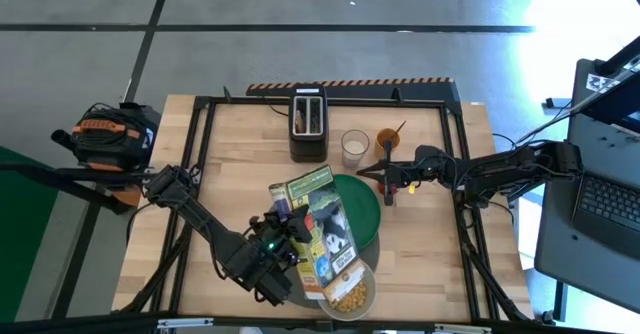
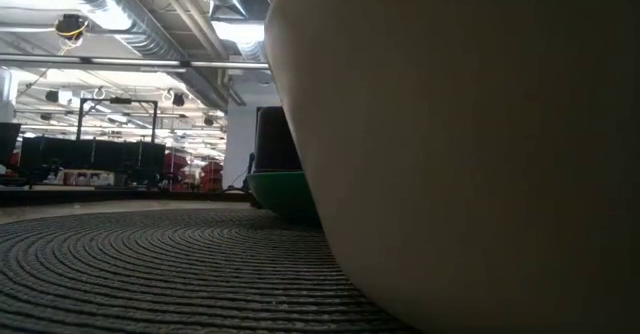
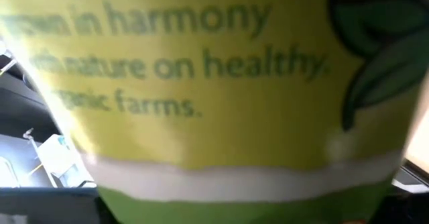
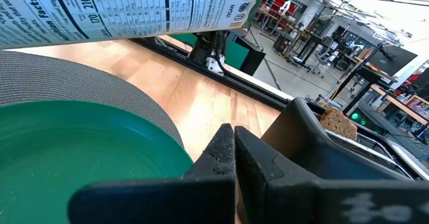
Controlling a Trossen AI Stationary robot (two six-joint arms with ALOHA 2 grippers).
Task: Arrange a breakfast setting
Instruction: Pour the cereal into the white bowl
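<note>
We are seeing the round green plastic plate (image 1: 364,206) lying on the round grey woven mat (image 2: 150,264), with the pale round bowl (image 1: 362,300) of yellow cereal (image 1: 348,299) sitting before it. The black toaster (image 1: 308,122) is standing behind, the brown toast slice (image 4: 337,122) in its slot.

A black toaster (image 1: 308,122), a glass of milk (image 1: 354,147) and an orange cup (image 1: 388,139) line the table's (image 1: 430,244) far edge.
</note>
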